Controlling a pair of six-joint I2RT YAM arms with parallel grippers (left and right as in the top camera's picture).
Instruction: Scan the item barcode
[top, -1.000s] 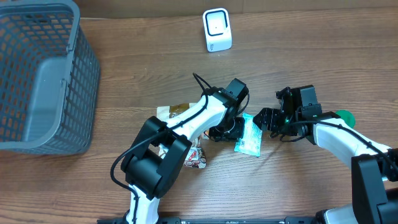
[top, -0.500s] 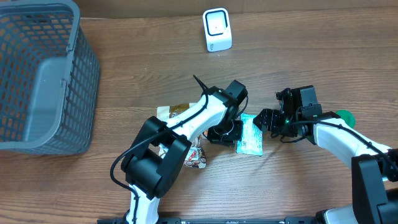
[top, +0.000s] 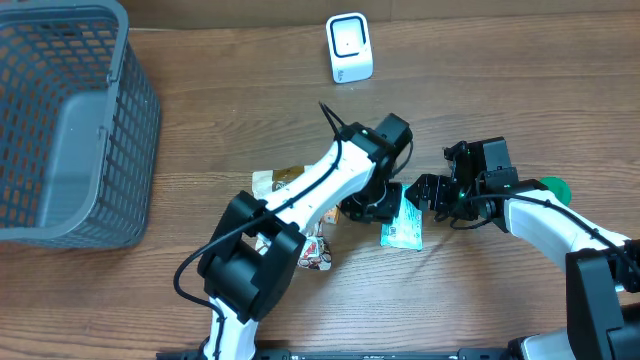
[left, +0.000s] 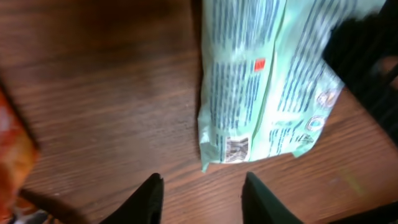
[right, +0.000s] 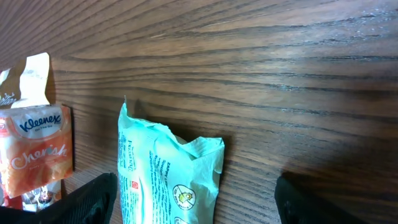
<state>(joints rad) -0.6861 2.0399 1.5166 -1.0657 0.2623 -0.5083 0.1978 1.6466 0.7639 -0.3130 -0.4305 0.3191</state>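
Packet (top: 403, 228) lay flat on the surface (top: 220, 120) mid-scene. The left tool (top: 375, 205), pinched shut a moment before, had parted partway, empty, just left of it. The right tool (top: 428, 192) gaped wide, empty, at the packet's right.
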